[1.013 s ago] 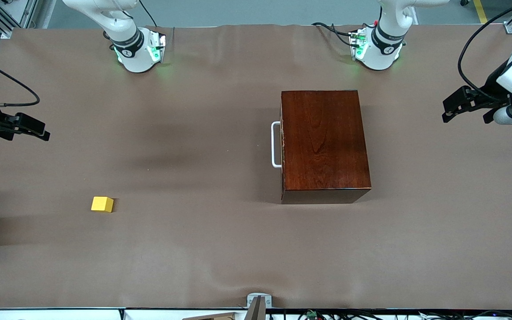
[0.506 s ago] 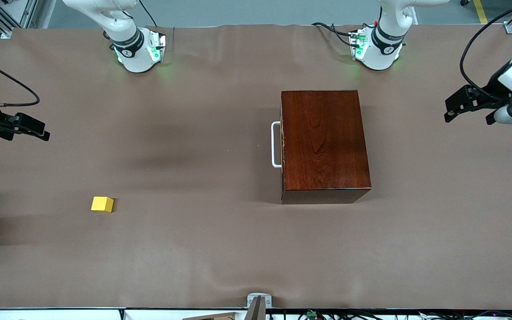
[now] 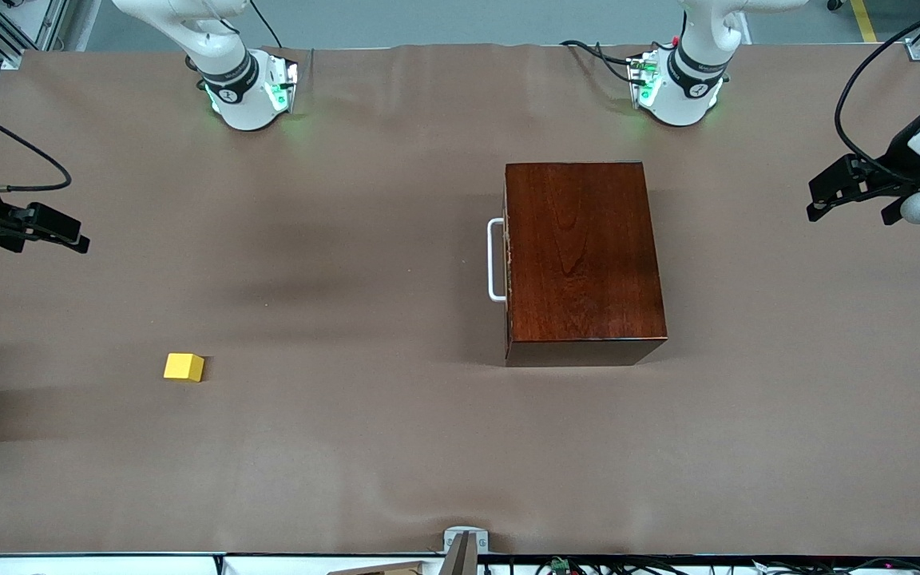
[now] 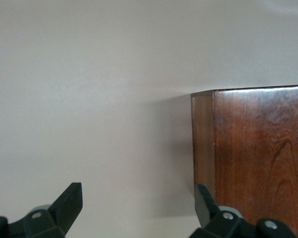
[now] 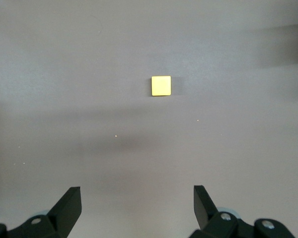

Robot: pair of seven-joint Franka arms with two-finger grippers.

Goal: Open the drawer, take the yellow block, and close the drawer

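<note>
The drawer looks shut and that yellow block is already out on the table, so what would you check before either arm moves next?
1. Drawer fully closed: ok.
2. Handle clear to grab: ok.
3. Yellow block out on the table, toward the right arm's end: ok.
4. Left pincer open, empty, off the cabinet's end: ok.
5. Right pincer open, empty: ok.
6. Anything left inside the drawer: cannot tell.

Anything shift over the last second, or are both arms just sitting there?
Only the left tool moved: empty and open, it drew back toward its own end of the table, away from the cabinet. Nothing was grabbed or released. The right tool stayed open at its end, the drawer stayed shut, and the yellow block stayed on the table.
</note>
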